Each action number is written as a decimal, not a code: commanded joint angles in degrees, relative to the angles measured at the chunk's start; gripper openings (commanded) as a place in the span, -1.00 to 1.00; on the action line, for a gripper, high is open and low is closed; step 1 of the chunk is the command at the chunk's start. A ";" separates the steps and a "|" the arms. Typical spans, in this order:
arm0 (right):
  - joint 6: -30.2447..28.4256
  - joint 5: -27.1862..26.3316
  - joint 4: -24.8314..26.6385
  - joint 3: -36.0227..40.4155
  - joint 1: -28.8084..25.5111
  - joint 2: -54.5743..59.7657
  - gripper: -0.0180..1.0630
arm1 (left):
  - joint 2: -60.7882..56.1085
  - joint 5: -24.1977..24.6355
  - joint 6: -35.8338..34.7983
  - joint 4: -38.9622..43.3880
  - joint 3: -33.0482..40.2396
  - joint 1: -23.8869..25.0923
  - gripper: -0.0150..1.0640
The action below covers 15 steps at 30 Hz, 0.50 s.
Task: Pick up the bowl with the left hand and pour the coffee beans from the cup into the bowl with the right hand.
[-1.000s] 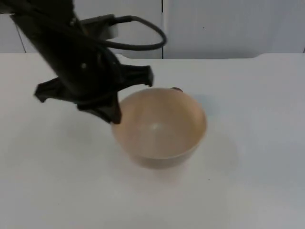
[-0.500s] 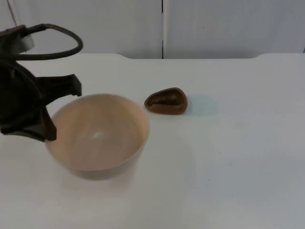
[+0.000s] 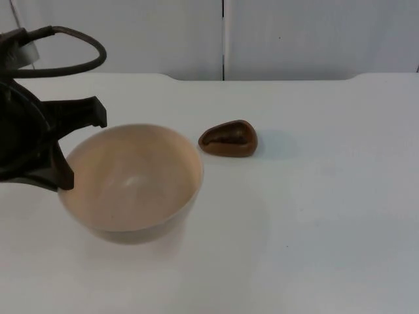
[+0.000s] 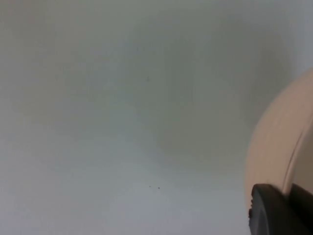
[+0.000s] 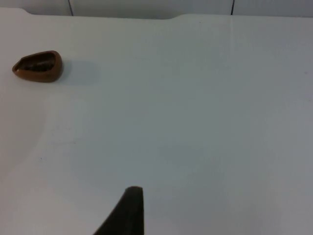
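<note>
One bowl sat at the worktop's nine o'clock, its rim clamped in the left claw. The cup lay tipped at its two o'clock, apart. The right wrist view added a right claw fingertip; its opening I cannot tell.

Brown cup on white table

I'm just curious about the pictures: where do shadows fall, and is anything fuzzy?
Top view: the bowl casts a soft shadow toward the near table edge; the brown cup shades faintly to its right. Left wrist view: bowl rim and table are out of focus. Right wrist view: cup sharp, pale shadow beside it.
</note>
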 commanded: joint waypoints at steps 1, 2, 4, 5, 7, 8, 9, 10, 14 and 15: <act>-0.45 -0.24 -0.12 0.14 -0.41 -0.23 0.98 | -0.54 -0.71 -0.29 -0.60 0.15 0.12 -0.98; -0.45 -0.24 -0.03 0.14 -0.41 -0.23 0.98 | -0.54 -0.85 -0.29 -0.60 0.15 0.12 -0.98; -0.45 -0.24 -0.03 0.14 -0.41 -0.23 0.98 | -0.54 -0.85 -0.29 -0.60 0.15 0.12 -0.98; -0.45 -0.24 -0.03 0.14 -0.41 -0.23 0.98 | -0.54 -0.85 -0.29 -0.60 0.15 0.12 -0.98; -0.45 -0.24 -0.03 0.14 -0.41 -0.23 0.98 | -0.54 -0.74 -0.29 -0.60 0.15 0.12 -0.98; -0.45 -0.24 -0.03 0.14 -0.41 -0.23 0.98 | -0.54 -0.63 -0.29 -0.60 0.15 0.12 -0.98; -0.45 -0.24 0.08 0.14 -0.41 -0.23 0.98 | -0.54 -0.21 -0.29 -0.60 0.15 0.12 -0.98; -0.45 -0.24 0.08 0.14 -0.41 -0.23 0.98 | -0.54 0.00 -0.29 -0.60 0.15 0.12 -0.98; -0.45 -0.24 0.20 0.14 -0.41 -0.23 0.98 | -0.54 0.13 -0.29 -1.12 0.15 0.12 -0.98; -0.45 -0.24 0.20 0.14 -0.41 -0.23 0.98 | -0.54 0.13 -0.29 -1.92 0.15 0.12 -0.98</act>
